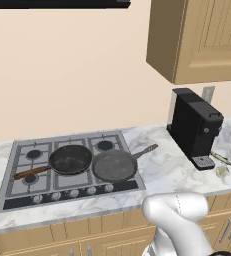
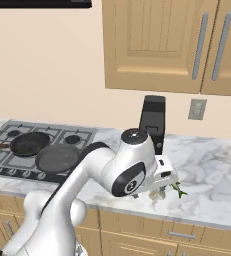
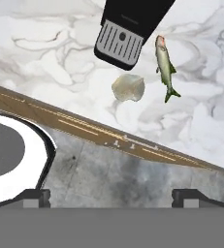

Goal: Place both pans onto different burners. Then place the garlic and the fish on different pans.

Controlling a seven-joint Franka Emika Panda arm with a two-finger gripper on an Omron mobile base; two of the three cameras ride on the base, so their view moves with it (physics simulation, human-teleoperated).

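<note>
Hand view: the gripper (image 3: 111, 196) hangs with its jaws spread wide and nothing between them, above the front edge of the marble counter (image 3: 45, 53). Beyond the fingertips (image 3: 36, 196) the garlic (image 3: 128, 87) lies on the counter, just beside the drip tray of the black coffee machine (image 3: 128, 29); the fish (image 3: 165, 67) lies close to the garlic's other side, apart from it, stretched along the machine's flank.

Right base view: the gripper (image 2: 162, 187) is over the counter's front edge, with the garlic (image 2: 157, 195) and the fish (image 2: 177, 189) right beneath it.

Left base view: the black pan (image 1: 70, 159) with the wooden handle sits on the middle burner of the cooktop (image 1: 17, 150); the grey pan (image 1: 114, 165) rests touching it on the right, over the cooktop's right front part. The garlic (image 1: 221, 171) and the fish (image 1: 222, 159) lie well apart from the pans, past the coffee machine (image 1: 194, 125).
</note>
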